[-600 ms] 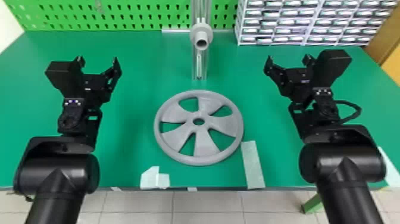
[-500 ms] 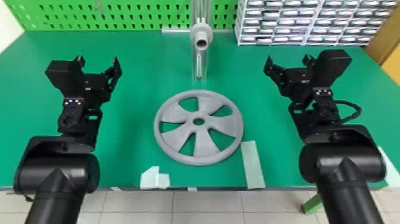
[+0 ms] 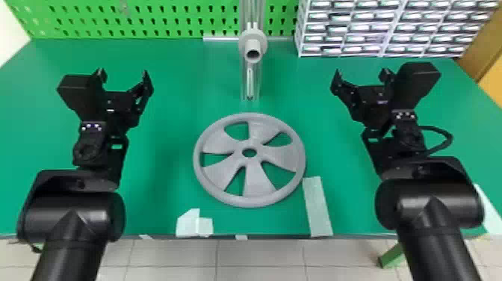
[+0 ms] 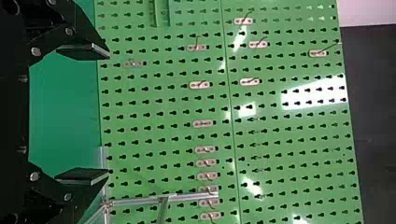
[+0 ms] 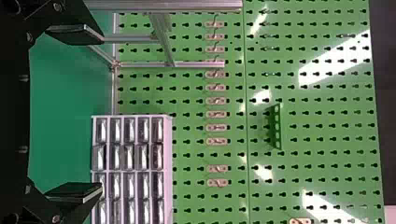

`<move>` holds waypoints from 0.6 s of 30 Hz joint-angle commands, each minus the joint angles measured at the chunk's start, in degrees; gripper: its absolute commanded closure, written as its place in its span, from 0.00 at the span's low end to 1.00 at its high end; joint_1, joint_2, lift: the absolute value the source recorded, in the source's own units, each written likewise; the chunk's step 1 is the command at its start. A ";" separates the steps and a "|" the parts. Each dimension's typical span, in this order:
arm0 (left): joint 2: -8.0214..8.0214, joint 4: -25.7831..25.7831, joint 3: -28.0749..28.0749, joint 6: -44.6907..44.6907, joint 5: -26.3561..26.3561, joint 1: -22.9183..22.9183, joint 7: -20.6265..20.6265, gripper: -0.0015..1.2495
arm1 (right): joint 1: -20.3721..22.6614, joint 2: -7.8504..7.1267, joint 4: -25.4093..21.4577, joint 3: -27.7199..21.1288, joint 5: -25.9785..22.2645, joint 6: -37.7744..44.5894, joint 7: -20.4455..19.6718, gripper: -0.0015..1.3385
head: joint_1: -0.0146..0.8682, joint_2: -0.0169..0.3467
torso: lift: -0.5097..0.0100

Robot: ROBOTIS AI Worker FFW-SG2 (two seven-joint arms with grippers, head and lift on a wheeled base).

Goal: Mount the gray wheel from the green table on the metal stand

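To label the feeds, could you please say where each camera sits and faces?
Head view, on the head: looks forward and down at the gray wheel on the green table; left gripper and right gripper show.
Left wrist view, on that wrist: faces the pegboard past the left gripper's fingers.
Right wrist view, on that wrist: faces pegboard and drawer unit past the right gripper's fingers.
Both wrist views share the pegboard.

Reaching in from bottom edge with left arm (image 3: pixel 73 224) and right arm (image 3: pixel 433 213) | pointing left gripper (image 3: pixel 123 73) forward, spread wide | pointing right gripper (image 3: pixel 362 73) forward too, spread likewise, held well apart from left
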 commanded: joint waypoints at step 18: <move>0.00 -0.27 0.33 0.45 -0.12 0.18 0.00 0.29 | -3.38 -1.07 -7.47 1.37 0.01 21.85 0.00 0.14 | 1.00 0.19 | 0.79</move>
